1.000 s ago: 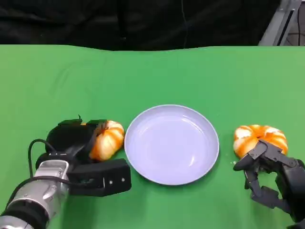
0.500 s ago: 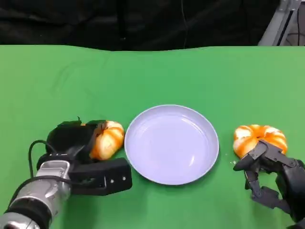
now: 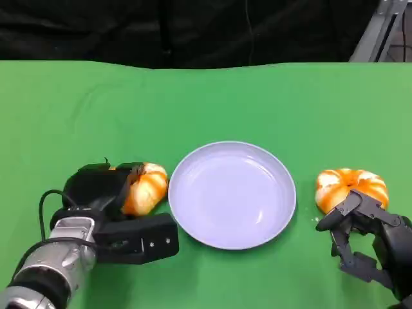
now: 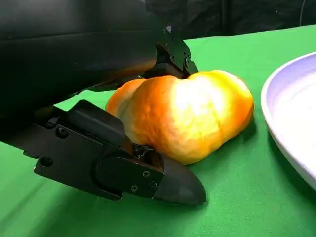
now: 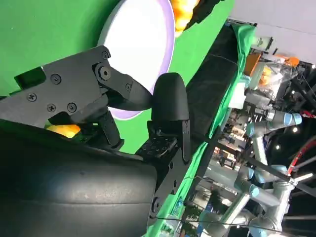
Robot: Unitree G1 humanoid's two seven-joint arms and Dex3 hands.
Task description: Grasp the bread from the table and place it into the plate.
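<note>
In front of you the plate [image 3: 232, 194] is in the middle of the green desk [image 3: 206, 103], and there is nothing in it. You have two bread rolls and one plate. The left bread roll [image 3: 145, 187] lies on the desk just beside the left rim of the plate. The right bread roll [image 3: 351, 187] lies on the desk to the right of the plate, apart from its rim.

Your left robot hand [image 3: 106, 206] is around the left bread roll. From the head view you see a black finger on the far left side of the roll and another one lying on the near side. The left wrist view shows you more: the roll [image 4: 185, 114] sits between the upper fingers and the lower finger [image 4: 118, 158], both touching it, and it rests on the cloth. So this robot hand is grasping the roll.

Your right robot hand [image 3: 367, 241] is near the right bread roll, on its near side. Its fingers are closed and it holds nothing. In the right wrist view you see the fingertips together, with the plate [image 5: 140, 49] beyond them.
</note>
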